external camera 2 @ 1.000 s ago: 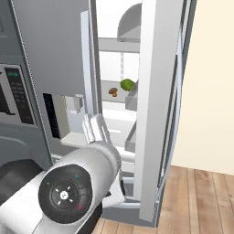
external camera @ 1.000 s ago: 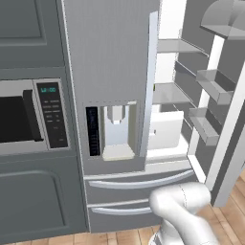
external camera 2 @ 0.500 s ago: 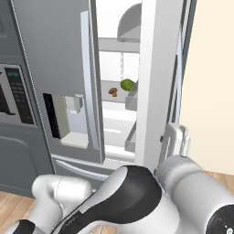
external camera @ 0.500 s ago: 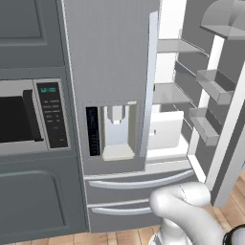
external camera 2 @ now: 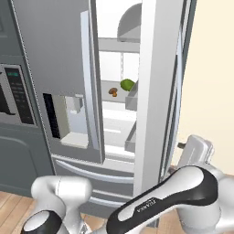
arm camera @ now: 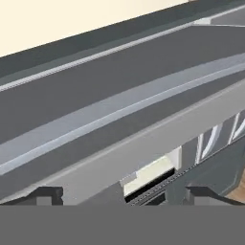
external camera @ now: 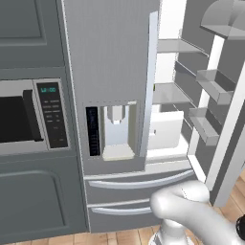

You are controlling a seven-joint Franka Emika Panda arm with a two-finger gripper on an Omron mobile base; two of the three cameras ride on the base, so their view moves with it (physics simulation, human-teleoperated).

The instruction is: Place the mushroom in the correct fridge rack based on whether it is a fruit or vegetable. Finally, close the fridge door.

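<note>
You had the mushroom [external camera 2: 113, 92] already resting on a fridge shelf [external camera 2: 114, 96], mid-frame in the right base view, just left of a green item [external camera 2: 128, 84] on the same shelf. So the placing step looked done, and the step in hand was closing the fridge door [external camera 2: 155, 91]. That door stood open as the tall pale slab right of centre in the right base view; in the left base view its inner side with the grey bins [external camera: 210, 86] ran down the right edge of the frame.

Your arm had swung round to the outer side of the door, and the end effector [arm camera: 123, 195] sat at the bottom of the hand view, looking along the door's grey face [arm camera: 143, 86] with its long pale strip. The fingertips [arm camera: 45, 195] stood far apart, as wide as they go, with nothing between them. Whether they touched the door I could not tell; they appeared close to it but not clamped on anything.

In my judgement the next move called for you to press against the door's outer face and sweep it toward the dispenser door [external camera: 110, 81] until it shut, keeping the push steady so the door did not rebound
</note>
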